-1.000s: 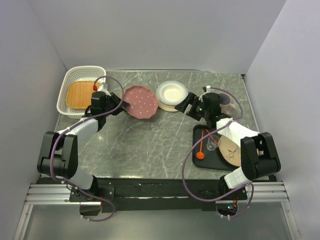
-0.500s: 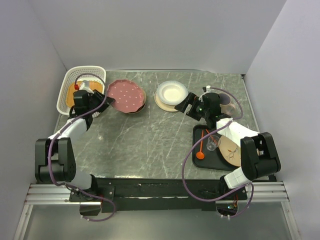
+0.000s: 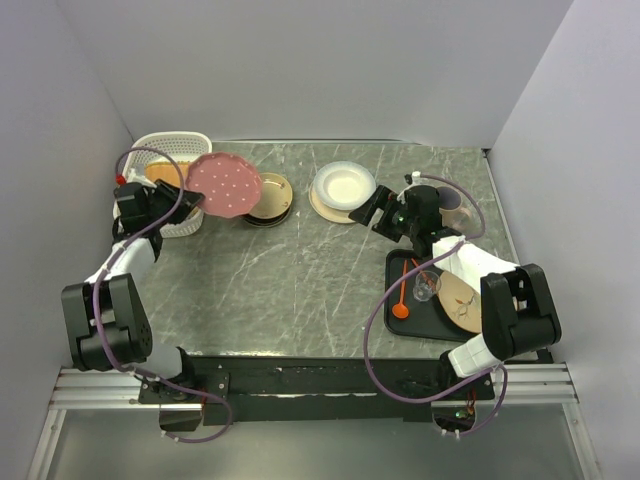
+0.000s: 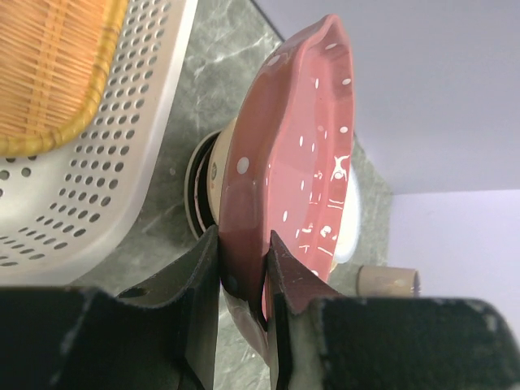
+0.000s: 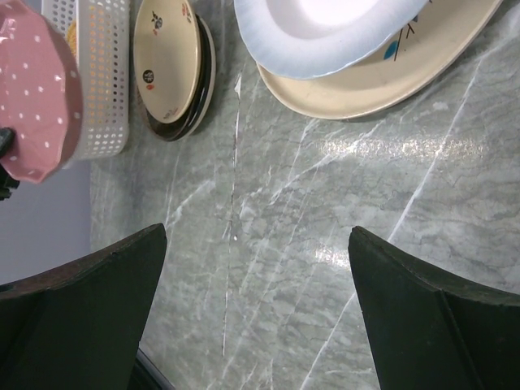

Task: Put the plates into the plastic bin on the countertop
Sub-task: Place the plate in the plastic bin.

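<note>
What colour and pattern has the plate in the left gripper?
Pink with white dots. The plate, held by the left gripper, shows best in the left wrist view.

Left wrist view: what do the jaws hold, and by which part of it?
The left gripper holds the pink polka-dot plate by its rim, one jaw on each face. The right gripper holds nothing, jaws open.
</note>
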Motion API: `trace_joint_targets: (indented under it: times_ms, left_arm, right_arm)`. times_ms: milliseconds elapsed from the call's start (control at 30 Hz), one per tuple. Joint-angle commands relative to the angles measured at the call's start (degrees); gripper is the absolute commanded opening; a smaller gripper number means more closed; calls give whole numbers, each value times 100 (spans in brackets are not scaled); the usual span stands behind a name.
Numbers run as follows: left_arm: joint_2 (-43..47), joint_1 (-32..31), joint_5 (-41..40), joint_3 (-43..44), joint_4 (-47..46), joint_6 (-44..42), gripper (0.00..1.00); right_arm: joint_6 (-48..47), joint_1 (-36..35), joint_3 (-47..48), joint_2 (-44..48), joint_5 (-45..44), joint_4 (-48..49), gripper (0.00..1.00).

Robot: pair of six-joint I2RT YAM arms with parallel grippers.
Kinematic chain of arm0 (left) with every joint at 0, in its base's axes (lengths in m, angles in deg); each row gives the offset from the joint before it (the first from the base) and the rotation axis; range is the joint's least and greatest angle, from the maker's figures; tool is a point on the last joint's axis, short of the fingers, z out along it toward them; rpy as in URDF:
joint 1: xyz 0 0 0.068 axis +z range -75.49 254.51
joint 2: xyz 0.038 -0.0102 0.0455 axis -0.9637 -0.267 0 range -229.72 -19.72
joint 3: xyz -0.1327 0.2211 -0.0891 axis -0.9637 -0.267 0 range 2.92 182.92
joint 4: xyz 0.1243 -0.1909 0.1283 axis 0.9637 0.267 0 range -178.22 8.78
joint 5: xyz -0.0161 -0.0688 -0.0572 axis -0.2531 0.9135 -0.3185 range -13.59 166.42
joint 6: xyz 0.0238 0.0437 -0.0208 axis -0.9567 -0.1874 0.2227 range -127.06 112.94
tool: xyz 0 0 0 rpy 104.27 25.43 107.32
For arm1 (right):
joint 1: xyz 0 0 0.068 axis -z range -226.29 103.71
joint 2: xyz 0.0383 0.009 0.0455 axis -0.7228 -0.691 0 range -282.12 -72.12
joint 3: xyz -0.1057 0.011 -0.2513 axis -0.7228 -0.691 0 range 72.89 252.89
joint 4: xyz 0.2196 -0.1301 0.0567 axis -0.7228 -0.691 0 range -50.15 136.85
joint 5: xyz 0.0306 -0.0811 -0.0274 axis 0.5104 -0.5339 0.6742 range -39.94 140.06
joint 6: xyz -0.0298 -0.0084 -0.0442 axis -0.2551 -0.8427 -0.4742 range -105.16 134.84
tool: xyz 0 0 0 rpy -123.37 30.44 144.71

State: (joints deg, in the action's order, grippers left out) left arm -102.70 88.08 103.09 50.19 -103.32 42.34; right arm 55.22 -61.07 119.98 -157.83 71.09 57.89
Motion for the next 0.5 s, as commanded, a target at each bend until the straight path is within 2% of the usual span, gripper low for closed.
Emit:
trace_joint_targets:
  times_ms: [0,467]
  left_arm:
    - [194,234,611,389,-1330,561,1]
    - [142,762,391,266,-1514,851,1]
  right_arm:
    - [-65,-59,19,-86,76,143,100]
    - [-48,-51,20,-174,146,196,100]
